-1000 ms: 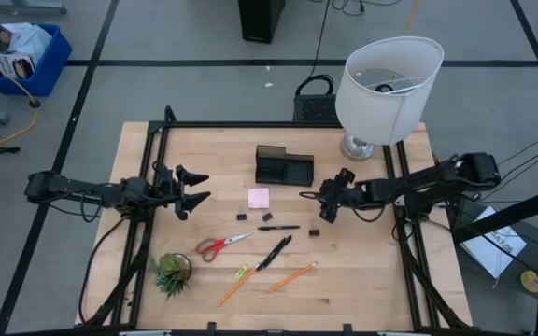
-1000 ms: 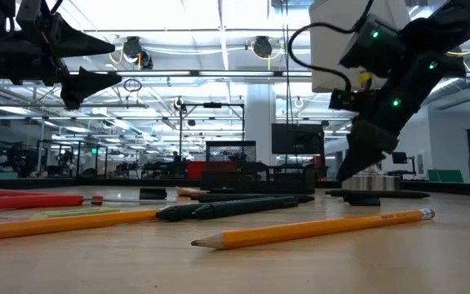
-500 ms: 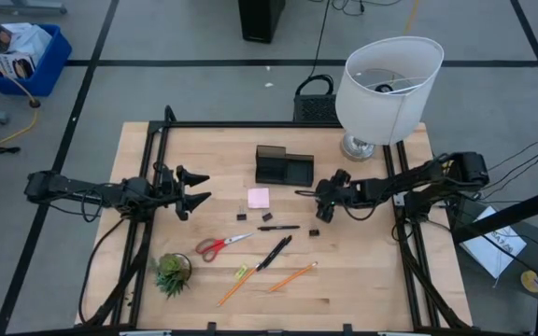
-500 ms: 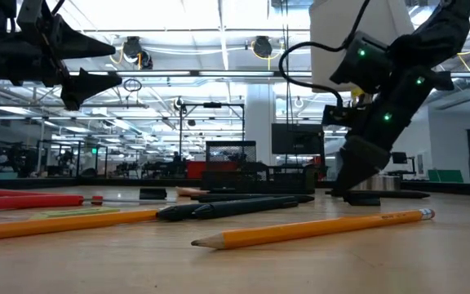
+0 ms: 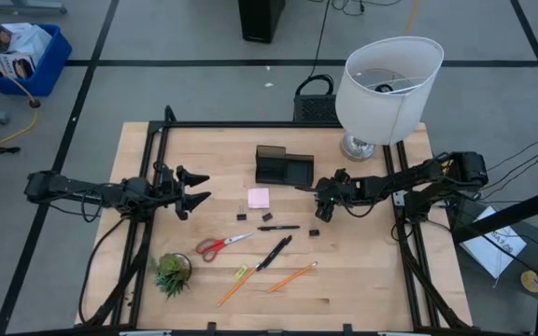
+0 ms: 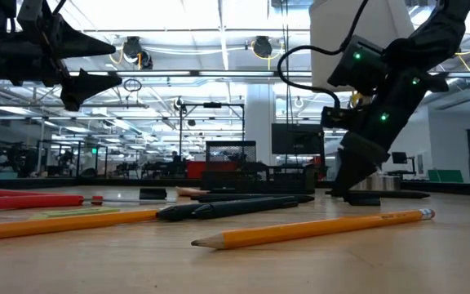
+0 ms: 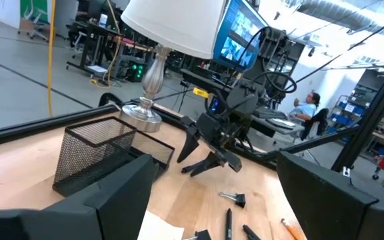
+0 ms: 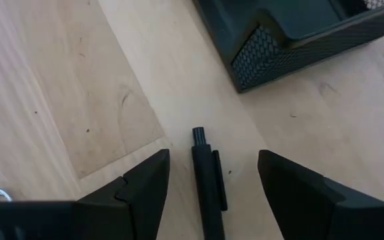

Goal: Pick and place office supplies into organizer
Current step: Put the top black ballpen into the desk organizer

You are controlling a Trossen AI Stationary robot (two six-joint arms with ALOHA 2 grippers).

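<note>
The black mesh organizer (image 5: 283,166) stands on the table at the far middle. My right gripper (image 5: 312,201) slants down just to its right, open. Its fingers stand on either side of a black pen (image 8: 209,183) that lies flat on the wood, one end toward the organizer's corner (image 8: 292,33). Nearer lie a pink sticky pad (image 5: 258,197), small black clips (image 5: 242,216), another pen (image 5: 278,227), red scissors (image 5: 222,245) and pencils (image 5: 292,276). My left gripper (image 5: 194,187) hangs open and level above the table's left part.
A white-shaded lamp (image 5: 386,89) stands at the far right corner, behind my right arm. A small green plant (image 5: 173,273) sits near the front left. A third black pen (image 5: 274,252) lies beside the scissors. Bare wood lies along the front right.
My right gripper has come down toward the table and shifted a little toward the table's left, closer to the organizer and over the pen. The left arm has kept still.
</note>
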